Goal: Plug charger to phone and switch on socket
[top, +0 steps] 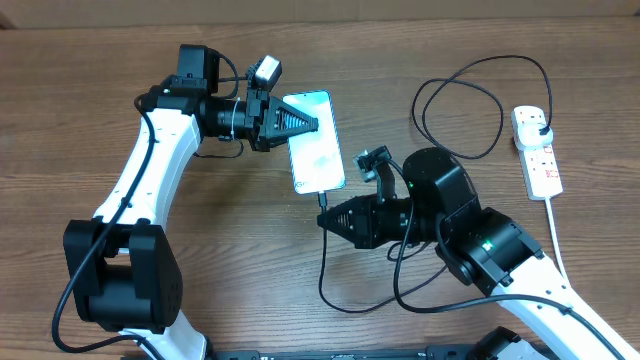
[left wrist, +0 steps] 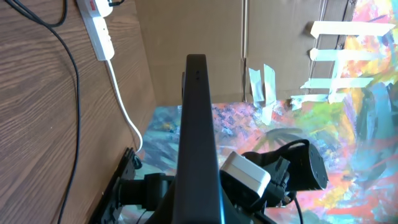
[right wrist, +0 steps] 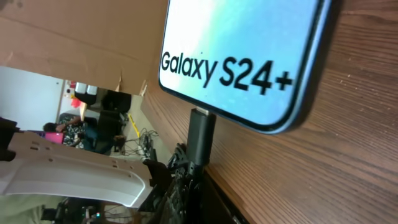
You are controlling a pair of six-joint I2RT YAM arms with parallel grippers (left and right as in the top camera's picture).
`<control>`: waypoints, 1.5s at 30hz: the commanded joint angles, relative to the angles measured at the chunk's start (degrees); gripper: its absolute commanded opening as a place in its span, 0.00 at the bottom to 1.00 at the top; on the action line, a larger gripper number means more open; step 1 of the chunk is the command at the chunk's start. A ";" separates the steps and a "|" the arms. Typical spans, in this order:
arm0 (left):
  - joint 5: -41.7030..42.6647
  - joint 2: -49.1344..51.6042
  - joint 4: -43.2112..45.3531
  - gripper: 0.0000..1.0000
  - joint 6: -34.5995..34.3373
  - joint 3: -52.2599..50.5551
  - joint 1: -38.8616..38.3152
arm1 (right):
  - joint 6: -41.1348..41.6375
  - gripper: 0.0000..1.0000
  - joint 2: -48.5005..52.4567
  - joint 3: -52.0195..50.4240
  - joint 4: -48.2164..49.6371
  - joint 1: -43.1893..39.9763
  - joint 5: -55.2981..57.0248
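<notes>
Your left gripper point(top: 314, 124) is clamped shut on the phone point(top: 318, 155), which is in the air above the table point(top: 100, 60). Your right gripper point(top: 323, 216) pinches the charger point(right wrist: 200, 134) connector, which sits in the phone's bottom port.

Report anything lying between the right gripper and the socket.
The charger lies there: its black cable loops flat between the right gripper and the socket. Nothing else visible lies in that stretch.

Edge-on phone point(left wrist: 198, 124), socket point(left wrist: 99, 31) beyond
</notes>
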 commanded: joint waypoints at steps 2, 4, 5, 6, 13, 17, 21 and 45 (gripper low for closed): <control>2.97 -0.46 -0.07 0.04 1.05 0.63 -0.83 | -0.31 0.04 0.07 0.13 0.92 -1.92 0.98; 2.97 -0.46 -0.07 0.04 1.05 0.63 -0.83 | -0.33 0.04 0.13 0.15 1.29 -1.92 0.98; 2.97 -0.46 -0.07 0.04 1.05 0.63 -0.83 | -0.33 0.04 0.24 0.13 1.53 -1.92 0.98; 2.97 -0.46 -0.07 0.04 1.05 0.63 -0.83 | -0.33 0.04 0.37 0.13 1.70 -1.92 0.98; 2.97 -0.46 -0.44 0.04 1.05 0.63 -1.05 | -0.50 0.04 3.69 0.13 3.08 -1.92 0.44; 2.97 -0.46 -0.42 0.04 1.07 0.63 -1.73 | -0.50 0.04 5.18 0.13 5.14 -2.03 0.35; 2.97 -0.46 -0.39 0.04 1.09 0.63 -1.99 | -0.57 0.04 5.60 0.15 5.20 -3.26 0.33; 2.99 -0.46 -0.39 0.04 1.75 0.63 -3.93 | -3.52 0.04 7.15 0.15 10.49 -8.46 -4.63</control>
